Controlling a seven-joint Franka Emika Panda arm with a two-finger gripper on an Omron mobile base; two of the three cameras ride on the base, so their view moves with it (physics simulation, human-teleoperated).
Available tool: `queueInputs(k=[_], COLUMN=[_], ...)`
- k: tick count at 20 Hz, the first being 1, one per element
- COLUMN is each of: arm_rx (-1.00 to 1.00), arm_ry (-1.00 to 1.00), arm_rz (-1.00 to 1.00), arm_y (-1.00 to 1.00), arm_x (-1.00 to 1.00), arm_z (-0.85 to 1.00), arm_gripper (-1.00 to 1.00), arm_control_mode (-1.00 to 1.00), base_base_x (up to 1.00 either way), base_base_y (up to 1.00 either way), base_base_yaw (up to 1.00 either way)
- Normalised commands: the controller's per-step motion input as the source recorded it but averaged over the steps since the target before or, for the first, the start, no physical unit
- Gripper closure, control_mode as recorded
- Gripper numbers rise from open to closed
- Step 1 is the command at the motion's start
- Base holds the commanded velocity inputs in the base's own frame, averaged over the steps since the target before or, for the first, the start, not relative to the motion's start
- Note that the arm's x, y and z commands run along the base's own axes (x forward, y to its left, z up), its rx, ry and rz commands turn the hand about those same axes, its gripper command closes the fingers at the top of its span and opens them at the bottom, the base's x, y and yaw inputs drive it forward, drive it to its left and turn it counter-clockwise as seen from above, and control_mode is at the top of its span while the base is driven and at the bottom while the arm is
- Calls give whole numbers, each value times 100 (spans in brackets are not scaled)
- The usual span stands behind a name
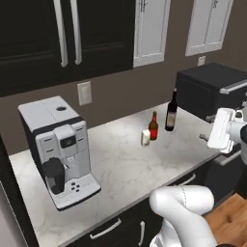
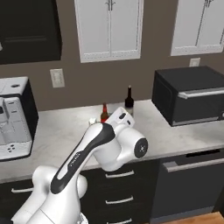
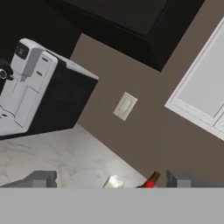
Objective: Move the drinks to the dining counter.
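Observation:
Three drinks stand on a marbled worktop (image 1: 120, 164) against the wall: a tall dark wine bottle (image 1: 171, 112), a shorter red bottle (image 1: 153, 127) and a small whitish glass (image 1: 145, 137). From the right base view the wine bottle (image 2: 129, 99) and red bottle (image 2: 104, 113) rise behind my arm. My gripper (image 3: 110, 179) is open, fingertips (image 3: 41, 178) wide apart and holding nothing. It hangs off the worktop's front right, well short of the drinks. In the hand view the glass (image 3: 113, 181) and red bottle (image 3: 151, 180) peek up low. The dining counter is out of view.
A coffee machine (image 1: 58, 149) stands at the worktop's left end. A black microwave (image 1: 207, 89) sits at the right, close behind the wine bottle. A wall outlet (image 1: 84, 93) and upper cabinets (image 2: 109, 28) are above. Dark drawers (image 2: 118, 188) run below.

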Motion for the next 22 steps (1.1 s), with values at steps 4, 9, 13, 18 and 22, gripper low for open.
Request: queueInputs(k=[4, 9, 13, 18, 22], arm_rx=[0, 0, 0, 0, 0], arm_ry=[0, 0, 0, 0, 0], arm_rz=[0, 0, 0, 0, 0], arm_y=[0, 0, 0, 0, 0], arm_x=[0, 0, 0, 0, 0], arm_z=[0, 0, 0, 0, 0], arm_gripper=[-100, -100, -100, -100, -100], arm_control_mode=[100, 100, 100, 100, 100], base_base_x=[100, 100, 90, 71, 55], base_base_y=[-18, -22, -22, -17, -2], base_base_yaw=[17, 31, 44, 43, 36])
